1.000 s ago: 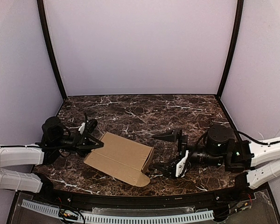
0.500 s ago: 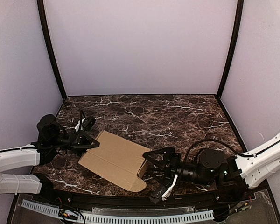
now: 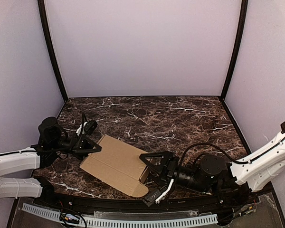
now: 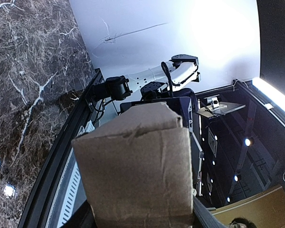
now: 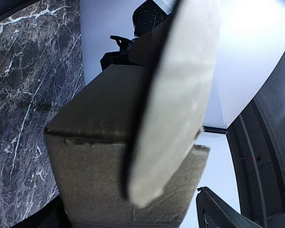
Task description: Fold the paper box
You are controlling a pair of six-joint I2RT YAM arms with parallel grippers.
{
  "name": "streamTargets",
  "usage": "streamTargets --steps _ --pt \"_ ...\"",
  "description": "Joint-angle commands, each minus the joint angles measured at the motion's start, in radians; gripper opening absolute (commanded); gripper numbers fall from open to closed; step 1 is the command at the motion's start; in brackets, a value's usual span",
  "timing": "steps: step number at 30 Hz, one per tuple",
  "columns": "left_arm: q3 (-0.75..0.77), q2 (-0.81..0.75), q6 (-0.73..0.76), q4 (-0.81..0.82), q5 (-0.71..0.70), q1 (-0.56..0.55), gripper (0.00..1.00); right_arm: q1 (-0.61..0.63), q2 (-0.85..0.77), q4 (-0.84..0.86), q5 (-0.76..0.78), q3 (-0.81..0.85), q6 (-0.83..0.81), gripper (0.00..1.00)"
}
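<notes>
The paper box (image 3: 116,161) is a brown cardboard box held up above the marble table (image 3: 180,118), left of centre. A rounded flap (image 3: 141,187) sticks out at its near right corner. My left gripper (image 3: 89,141) is shut on the box's left end; in the left wrist view the box (image 4: 137,175) fills the space between the jaws. My right gripper (image 3: 153,176) is open wide, with its fingers on either side of the box's right end. In the right wrist view the box end (image 5: 85,161) and the pale flap (image 5: 175,104) are very close, with a gap to the right finger (image 5: 223,209).
Purple walls enclose the table on three sides. A black rail and a white perforated strip (image 3: 133,221) run along the near edge, just below the right arm (image 3: 213,173).
My right gripper has turned and shifted a little beside the box's right end, and is now closing. My left gripper has drawn the box slightly left.
</notes>
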Motion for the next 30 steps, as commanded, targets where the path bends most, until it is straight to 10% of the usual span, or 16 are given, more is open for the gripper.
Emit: streamTargets --steps 1,15,30 --pt "-0.007 -0.015 0.033 -0.015 0.017 0.008 0.38 0.016 0.029 0.100 0.012 0.025 -0.018 0.81" --pt "-0.007 -0.007 0.053 -0.031 0.008 0.008 0.47 0.031 0.046 0.127 0.024 0.015 -0.003 0.49" --pt "0.088 -0.131 0.224 -0.276 -0.089 0.008 0.96 0.007 -0.041 0.015 0.038 -0.030 0.142 0.41"
